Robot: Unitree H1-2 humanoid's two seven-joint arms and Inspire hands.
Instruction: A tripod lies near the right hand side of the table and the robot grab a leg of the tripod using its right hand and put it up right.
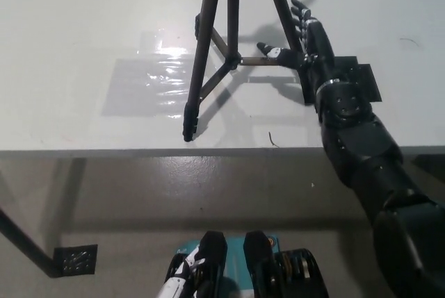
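Standing on the white table (83,48) at about 12 o'clock, the tripod (233,34) looks upright. Right hand (309,37), fingers spread and empty, beside its right leg, should back away sideways without brushing it.

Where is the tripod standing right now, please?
In the head view the tripod stands upright on the white table, right of centre, its near foot by the front edge, with the open right robot hand just beside its right leg.
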